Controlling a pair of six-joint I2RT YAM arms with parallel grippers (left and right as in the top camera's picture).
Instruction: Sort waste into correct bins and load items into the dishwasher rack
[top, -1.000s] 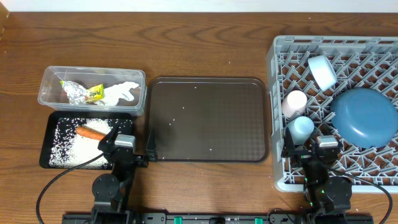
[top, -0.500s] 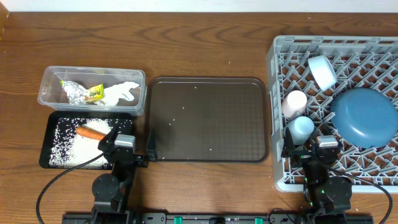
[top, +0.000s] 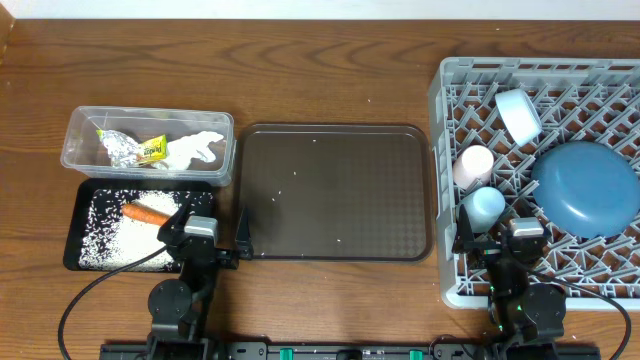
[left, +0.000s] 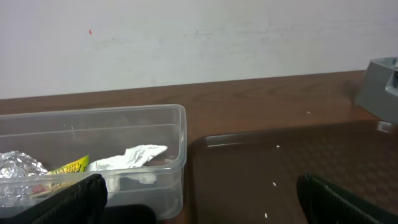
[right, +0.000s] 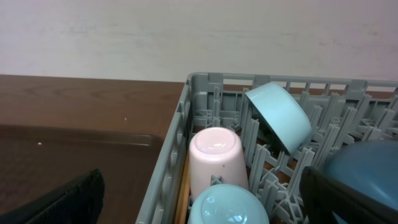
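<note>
Two with jaws apart, empty: left gripper (top: 207, 232), right gripper (top: 503, 238).
Left of brown tray (top: 335, 190), tub (top: 148, 112) holding foil (top: 118, 147); right, loaded rack (top: 440, 170).

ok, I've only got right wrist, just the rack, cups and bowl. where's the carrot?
Observer: The carrot lies in the black tray, on the rice.
Operator: foil?
Observer: The foil is in the clear tub, with the tissue beside it.
Operator: left hand?
Observer: The left hand is open and holds nothing, by the black tray's near right corner.
</note>
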